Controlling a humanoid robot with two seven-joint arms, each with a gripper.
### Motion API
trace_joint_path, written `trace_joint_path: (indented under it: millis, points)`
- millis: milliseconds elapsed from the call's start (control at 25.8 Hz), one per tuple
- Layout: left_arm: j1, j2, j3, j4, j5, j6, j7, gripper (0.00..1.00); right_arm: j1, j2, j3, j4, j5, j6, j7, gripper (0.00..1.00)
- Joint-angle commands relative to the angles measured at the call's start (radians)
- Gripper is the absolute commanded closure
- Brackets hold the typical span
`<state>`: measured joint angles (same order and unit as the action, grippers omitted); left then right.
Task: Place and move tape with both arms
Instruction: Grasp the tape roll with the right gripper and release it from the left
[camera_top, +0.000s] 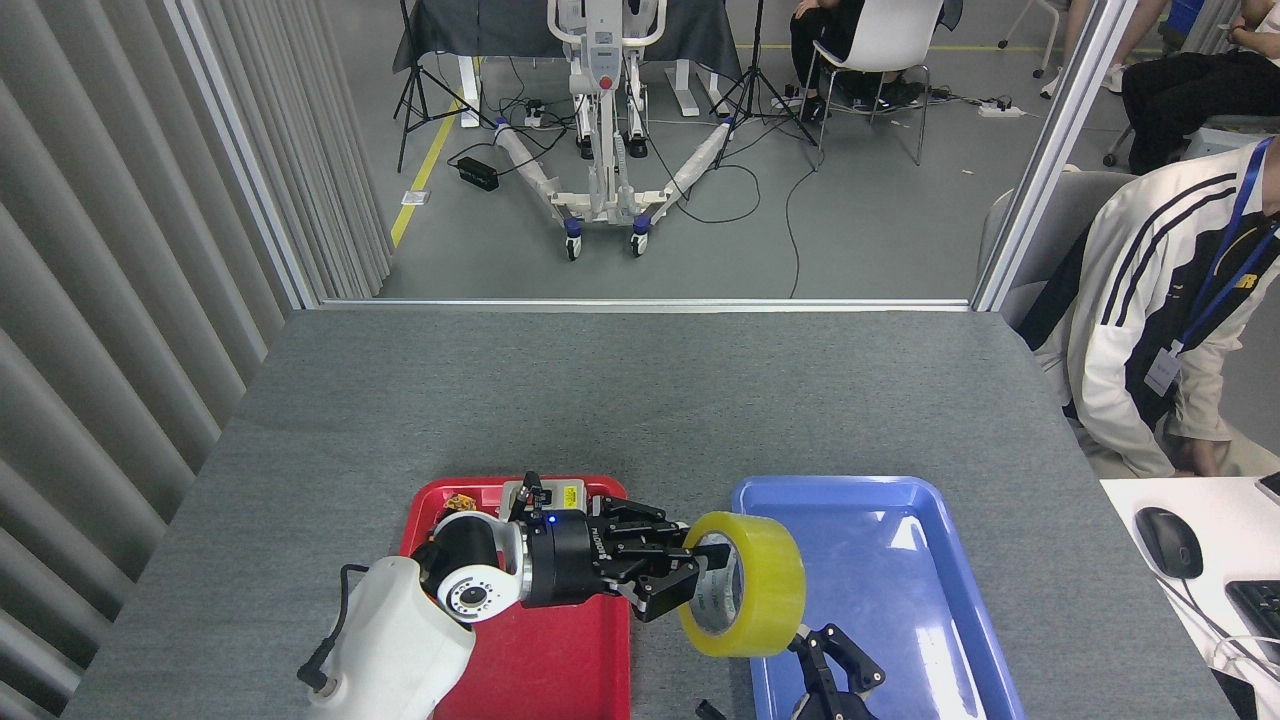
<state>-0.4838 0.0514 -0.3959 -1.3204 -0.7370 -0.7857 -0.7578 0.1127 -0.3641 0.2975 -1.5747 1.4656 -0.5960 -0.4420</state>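
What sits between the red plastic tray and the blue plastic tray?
Head view: a bare strip of grey table, with the yellow tape roll held above it by the left gripper.

Table (640, 400): bare grey surface at 12 o'clock of both trays; free passage.
Blue tray (900, 560): floor bare toward 3 o'clock; the tape (745, 598) overhangs its 9 o'clock rim.
Right hand (830, 680): just beneath the tape, at 6 o'clock.
Red tray (530, 660): covered by the left hand (680, 575); small items at 12 o'clock.

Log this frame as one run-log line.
phase: handover approach | left gripper: shut on tape, over blue tray edge | right gripper: below tape, state unclear | red tray: under left arm
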Motion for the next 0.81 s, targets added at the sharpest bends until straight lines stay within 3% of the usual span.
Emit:
trace_joint_path:
  millis: [0,194,310,387,426,465,504,581,775]
  points:
    - [0.024,-0.013,-0.008,-0.045,-0.032,0.000,-0.001,1.00,-0.011,0.004,0.022,0.004,0.004,0.007,0.000,0.26]
    - [0.054,-0.018,-0.044,-0.051,-0.048,0.000,-0.001,1.00,-0.011,0.002,0.029,0.004,0.035,0.005,-0.001,0.77]
    - [0.057,-0.031,-0.044,-0.049,-0.053,0.000,-0.001,1.00,-0.004,0.001,0.029,0.002,0.062,0.005,-0.003,0.94]
    - [0.057,-0.031,-0.044,-0.049,-0.050,0.000,0.000,1.00,0.001,-0.001,0.029,0.002,0.073,0.005,-0.007,0.98]
    - [0.057,-0.031,-0.043,-0.048,-0.048,0.000,0.002,0.90,0.002,-0.001,0.029,0.002,0.073,0.005,-0.007,1.00]
    - [0.054,-0.033,-0.037,-0.043,-0.044,0.000,0.002,0.71,0.002,-0.002,0.029,0.002,0.073,0.005,-0.007,1.00]
    - [0.053,-0.034,-0.026,-0.039,-0.039,0.000,0.005,0.41,0.004,-0.002,0.029,0.001,0.073,0.005,-0.007,1.00]
    - [0.051,-0.039,-0.008,-0.037,-0.036,0.000,0.008,0.00,0.004,-0.004,0.028,0.002,0.073,0.005,-0.007,1.00]
    - [0.051,-0.033,0.034,-0.048,0.030,0.017,0.008,0.00,0.004,-0.009,0.018,0.001,0.074,0.009,-0.007,1.00]
